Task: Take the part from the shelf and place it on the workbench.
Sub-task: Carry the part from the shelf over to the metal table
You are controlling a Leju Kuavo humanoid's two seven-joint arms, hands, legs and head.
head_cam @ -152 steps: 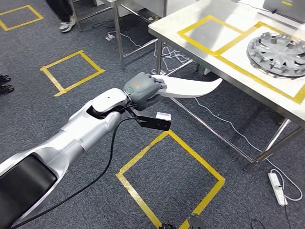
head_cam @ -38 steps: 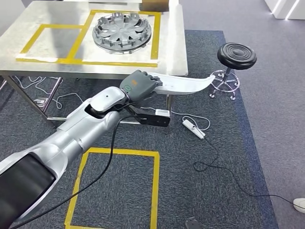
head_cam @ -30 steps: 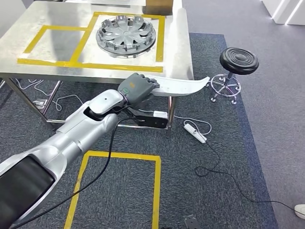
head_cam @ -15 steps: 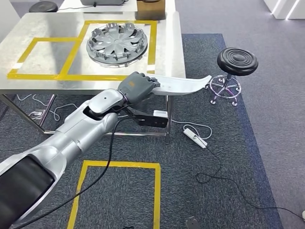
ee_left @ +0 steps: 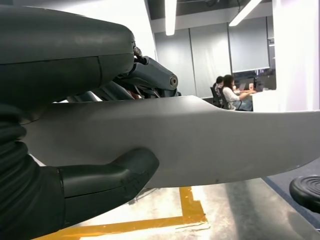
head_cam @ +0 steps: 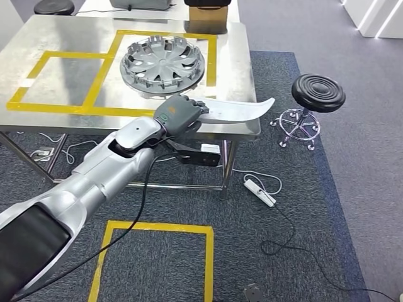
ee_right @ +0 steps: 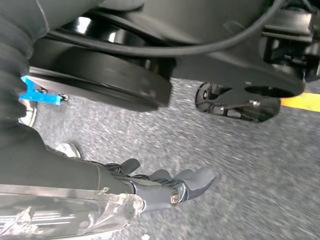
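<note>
Part (head_cam: pixel 237 111), a long pale grey curved strip, is held at one end in the left hand (head_cam: pixel 179 116), fingers on top and thumb beneath, as the left wrist view shows with the part (ee_left: pixel 196 140) clamped between the thick grey thumb (ee_left: pixel 109 175) and the darker fingers (ee_left: pixel 151 75). It juts out flat to the right of the hand, its far tip curling slightly upward, and hangs over the front right corner of the worktop (head_cam: pixel 71 69); whether it touches the surface I cannot tell. The silver left arm (head_cam: pixel 104 170) reaches in from the lower left, with a black cable (head_cam: pixel 142 207) trailing under it.

On the worktop, just behind the hand, lies a silver wheel cover (head_cam: pixel 162 63) inside a yellow tape rectangle (head_cam: pixel 209 60); a second taped rectangle (head_cam: pixel 56 75) sits to its left. A brown box (head_cam: pixel 206 22) stands at the back edge.

Right hand (ee_right: pixel 166 187) hangs low over grey carpet in its wrist view, fingers loosely extended and apart with nothing in them.

Beyond the worktop's right end stands a black round stool (head_cam: pixel 318 94) on a chrome base. A white power strip (head_cam: pixel 259 192) and its cord lie on the carpet (head_cam: pixel 295 251) below, near a yellow taped square (head_cam: pixel 157 258) on the floor.
</note>
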